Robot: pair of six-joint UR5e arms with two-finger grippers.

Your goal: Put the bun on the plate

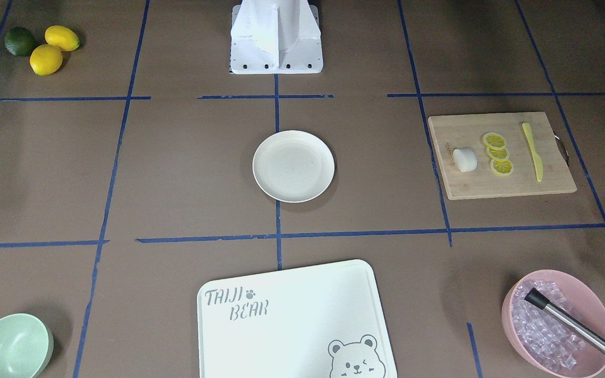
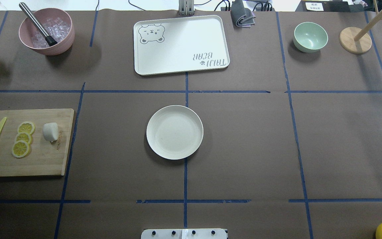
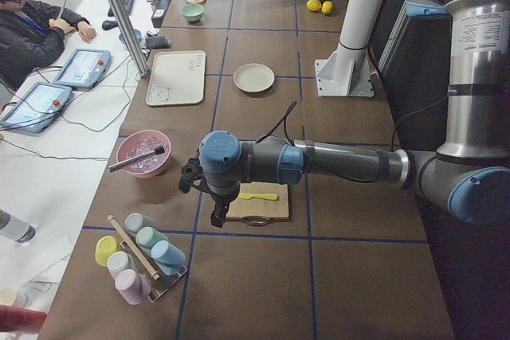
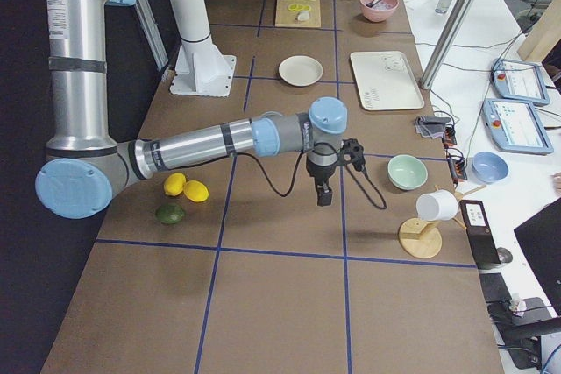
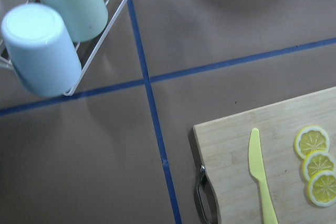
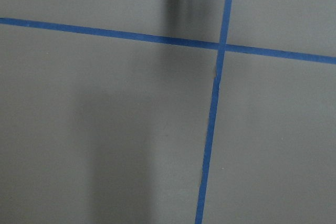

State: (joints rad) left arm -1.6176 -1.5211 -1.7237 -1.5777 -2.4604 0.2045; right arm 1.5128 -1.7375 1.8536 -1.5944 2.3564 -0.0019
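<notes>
The bun (image 1: 465, 159) (image 2: 50, 131) is a small white lump lying on a wooden cutting board (image 2: 41, 159), beside lemon slices (image 2: 23, 137). The round cream plate (image 1: 293, 166) (image 2: 174, 132) (image 3: 253, 77) sits bare at the table's centre. My left gripper (image 3: 217, 218) hangs above the table near the board's outer end; only the left side view shows it, and it is open. My right gripper (image 4: 324, 196) hangs over bare table near the green bowl (image 4: 407, 171); it shows only in the right side view, and it is open too.
A yellow knife (image 5: 261, 178) lies on the board. A pink bowl (image 2: 61, 39) of ice with a metal tool, the bear-printed board (image 2: 181, 44), a mug tree (image 2: 355, 39), a cup rack (image 5: 52, 35) and lemons (image 1: 53, 47) ring the table. A person (image 3: 32, 25) sits alongside.
</notes>
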